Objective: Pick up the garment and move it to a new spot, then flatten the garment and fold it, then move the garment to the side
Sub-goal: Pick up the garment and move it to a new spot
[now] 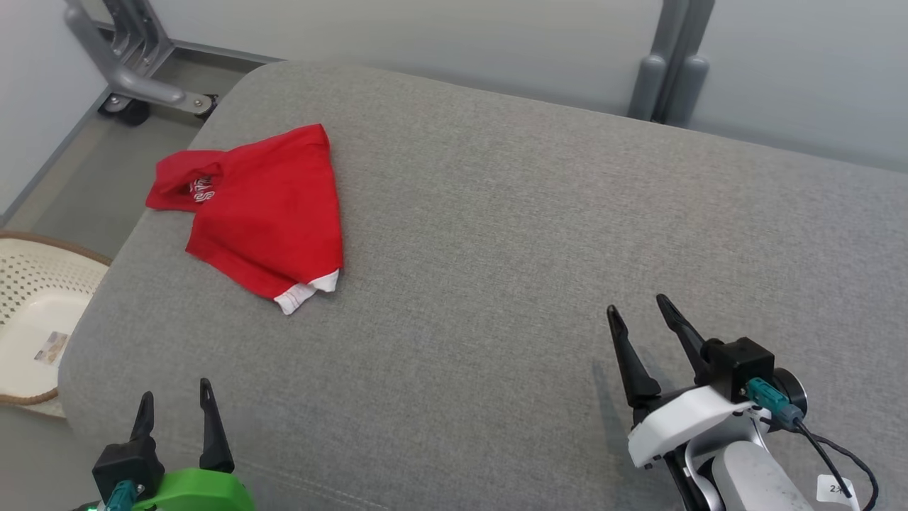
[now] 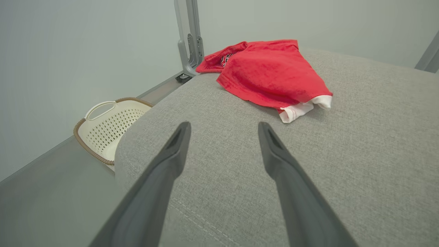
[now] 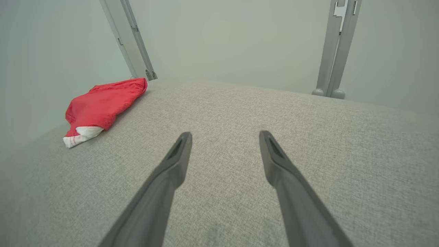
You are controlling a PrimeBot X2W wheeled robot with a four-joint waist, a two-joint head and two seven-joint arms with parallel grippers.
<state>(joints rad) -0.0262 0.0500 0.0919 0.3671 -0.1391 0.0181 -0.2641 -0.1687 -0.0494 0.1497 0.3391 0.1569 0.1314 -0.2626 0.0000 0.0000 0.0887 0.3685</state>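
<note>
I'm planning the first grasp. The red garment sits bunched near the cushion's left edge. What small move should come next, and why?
Probably reach the left claw forward toward the red garment. It lies crumpled on the grey cushion, untouched, nearer that claw than the right claw, and both claws stand open and empty.

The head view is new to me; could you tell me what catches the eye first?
The crumpled red garment, white cuff showing, lies far left on the grey cushion. The left gripper and right gripper stand open at the near edge, and a cream basket sits on the floor to the left.
</note>
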